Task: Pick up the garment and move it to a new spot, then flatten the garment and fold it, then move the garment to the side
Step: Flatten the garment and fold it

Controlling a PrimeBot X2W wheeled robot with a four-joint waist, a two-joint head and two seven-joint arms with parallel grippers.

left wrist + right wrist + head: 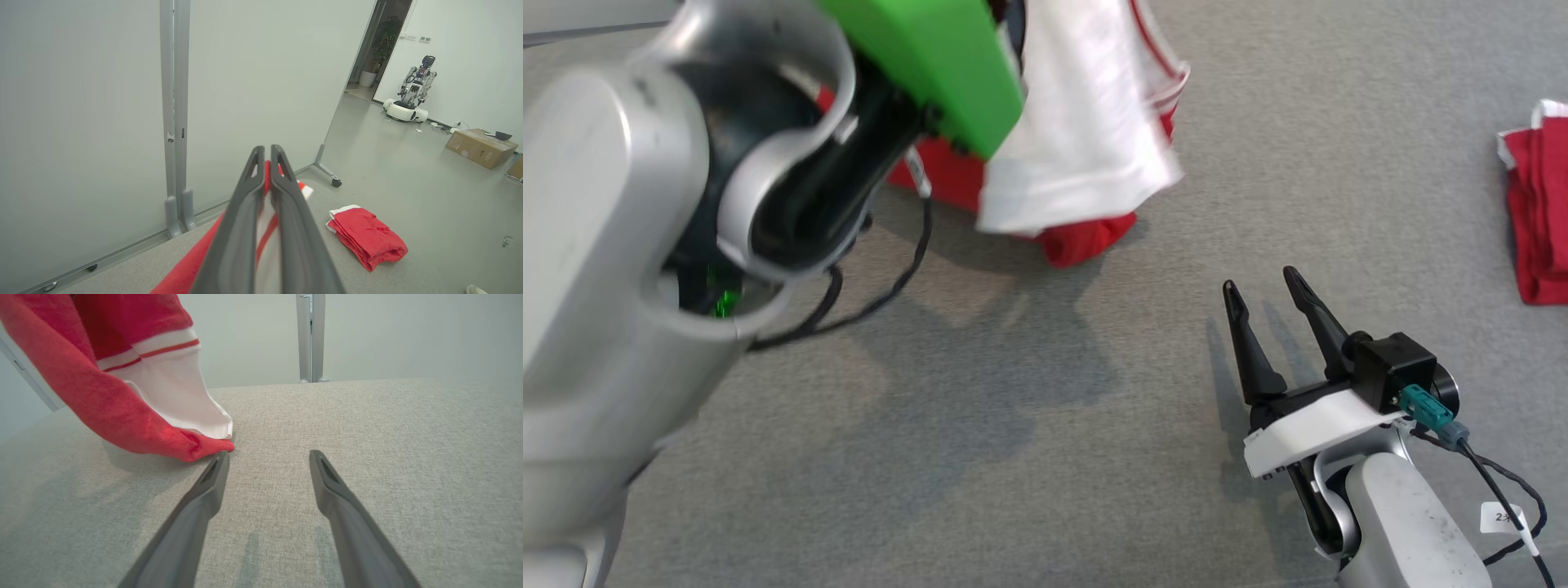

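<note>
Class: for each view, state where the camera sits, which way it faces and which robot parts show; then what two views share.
Head view: on the head, facing down at the grey table; left forearm, open right gripper.
Left wrist view: on that wrist, facing a partition; shut fingers pinching the garment.
Right wrist view: on that wrist, low, facing across the table; spread fingers.
Shared: head and left wrist views both show the folded red pile.

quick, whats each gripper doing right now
left gripper: fingers closed, holding the red and white garment
right gripper: fingers open, holding nothing
</note>
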